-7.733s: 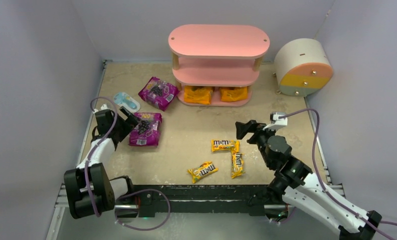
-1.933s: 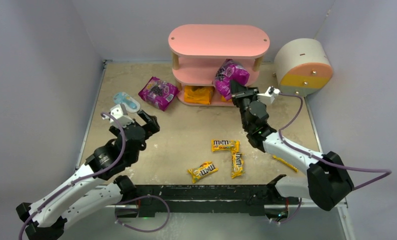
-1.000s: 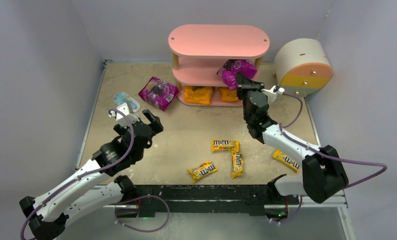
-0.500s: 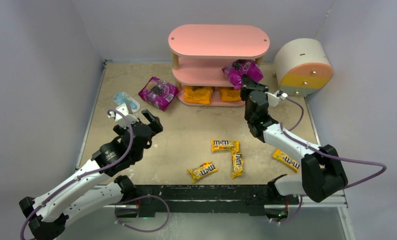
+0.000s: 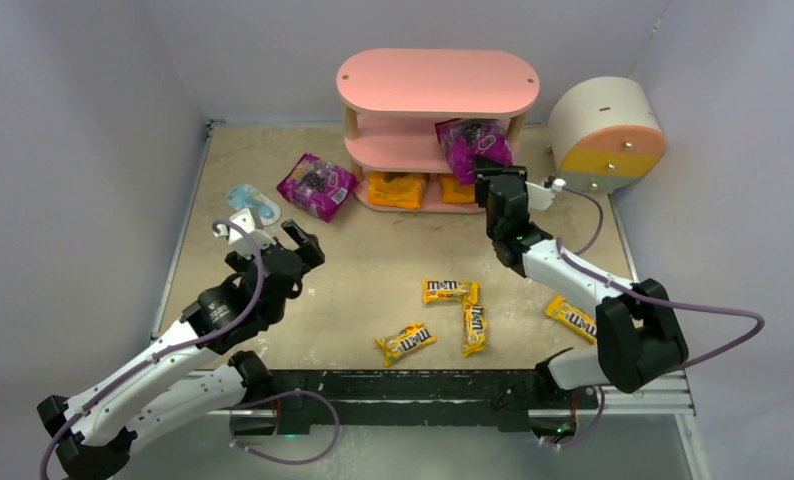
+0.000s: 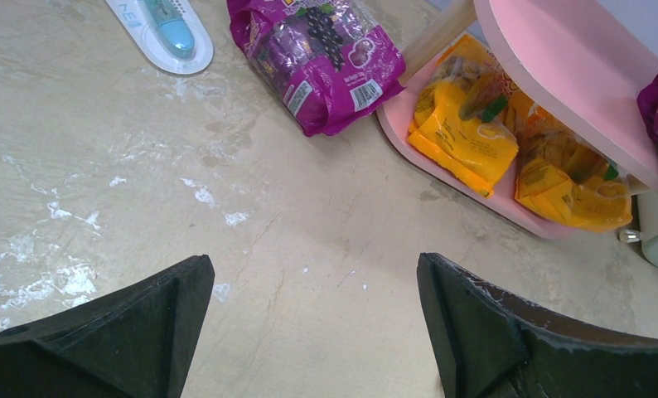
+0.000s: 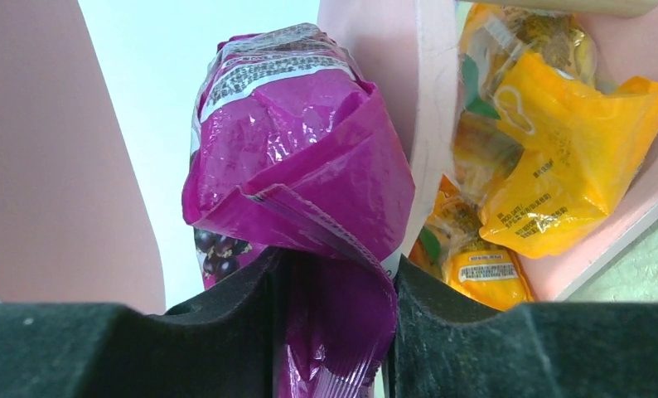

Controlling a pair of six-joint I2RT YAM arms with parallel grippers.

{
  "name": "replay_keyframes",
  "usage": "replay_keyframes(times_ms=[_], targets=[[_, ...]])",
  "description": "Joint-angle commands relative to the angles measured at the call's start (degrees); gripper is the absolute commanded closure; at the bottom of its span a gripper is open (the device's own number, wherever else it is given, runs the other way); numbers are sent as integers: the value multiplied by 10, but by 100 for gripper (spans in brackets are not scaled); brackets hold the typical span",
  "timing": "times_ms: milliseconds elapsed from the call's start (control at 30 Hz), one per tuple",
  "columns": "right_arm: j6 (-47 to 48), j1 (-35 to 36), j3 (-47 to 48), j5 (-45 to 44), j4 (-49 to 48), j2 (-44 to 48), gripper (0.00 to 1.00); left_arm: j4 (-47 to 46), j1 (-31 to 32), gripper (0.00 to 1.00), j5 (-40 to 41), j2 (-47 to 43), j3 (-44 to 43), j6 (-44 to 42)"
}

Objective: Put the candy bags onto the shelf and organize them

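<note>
Contact at the right claw (image 7: 336, 278): both fingers press on the crimped tail of a magenta bag (image 7: 301, 166), which fills the gap between them, so the claw pinches the bag with its jaws partly apart. The bag stands on the middle board of the pink shelf (image 5: 438, 80), at its right end, with the top board close above and the tail overhanging the front edge. Two orange bags (image 5: 397, 188) lie side by side on the bottom board, directly below. The left claw (image 6: 311, 265) is spread wide, holds nothing and hangs over bare table (image 5: 373, 260). Ahead of it, a second magenta bag (image 5: 316, 184) lies near the shelf's left end, with a pale blue packet (image 5: 252, 203) to its left. Four yellow packets (image 5: 450, 291) lie on the near half of the table. A round drawer unit (image 5: 606, 130) stands to the right of the shelf.
</note>
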State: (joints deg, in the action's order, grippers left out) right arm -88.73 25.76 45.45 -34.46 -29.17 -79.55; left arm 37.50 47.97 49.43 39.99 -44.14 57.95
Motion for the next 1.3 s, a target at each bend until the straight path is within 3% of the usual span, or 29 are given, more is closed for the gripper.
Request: replay_keyframes(times_ms=[0,333,500,700,933,1067,1267], targets=[[52,0,46,41,56,-7,55,0,-3,2,0,-4,-1,7],[204,-1,28,32,126,69,17,1,-3,2,-1,0,-2,9],[260,-1,-15,22,140,130,3,2,-3,2,-1,5,-5,7],[443,0,-50,66,159,219,3,8,-3,2,4,7,-9,8],[757,0,18,177,250,273,5,13,-4,1,17,15,-15,-2],[860,1,78,270,288,237,8,14,-3,1,17,23,-20,-7],[943,18,174,260,304,133,11,23,-3,0,6,29,-20,-3]])
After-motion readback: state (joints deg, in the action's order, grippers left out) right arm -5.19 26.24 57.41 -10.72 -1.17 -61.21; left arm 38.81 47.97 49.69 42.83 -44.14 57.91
